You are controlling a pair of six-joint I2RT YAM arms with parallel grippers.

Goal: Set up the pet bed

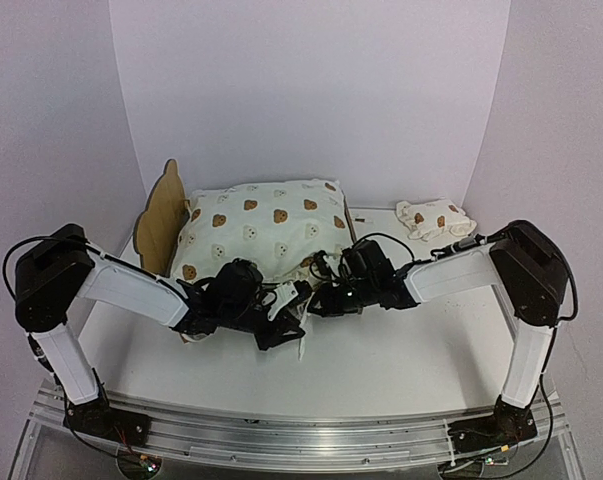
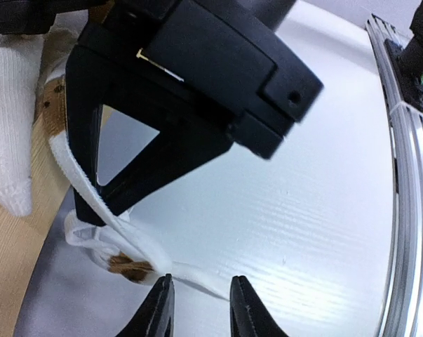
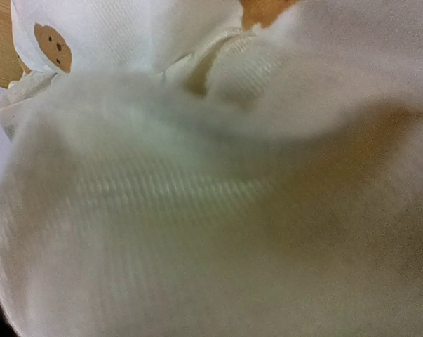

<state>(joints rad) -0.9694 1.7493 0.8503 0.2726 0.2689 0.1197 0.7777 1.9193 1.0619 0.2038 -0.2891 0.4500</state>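
At the bed's near edge, both grippers sit low beside the cushion, so we judge the step in hand to be tying the cushion's fabric ties in a knot at the near rail. The bed lies on the table with its headboard upright at the end away from the pillow, which sits well apart from the bed's foot.

To do this well, we would take only the ends of the ties, not the cushion's bulk. We would draw the knot snug at the bed's near rail, keeping the pull gentle so the light frame does not slide. With two grippers this close, we would move one at a time and let the other steady the fabric.

The left gripper is just off the bed's near rail. Its fingertips are spread a little, and the tail of a thin white tie runs at the gap. It brackets the strip rather than pinching it.

The right gripper is beside it, further from the headboard and at the tie just off the near rail. Its own camera shows mostly blurred cream fabric. From the left wrist we see its dark fingers against the tie, but we cannot tell whether they are clamped.
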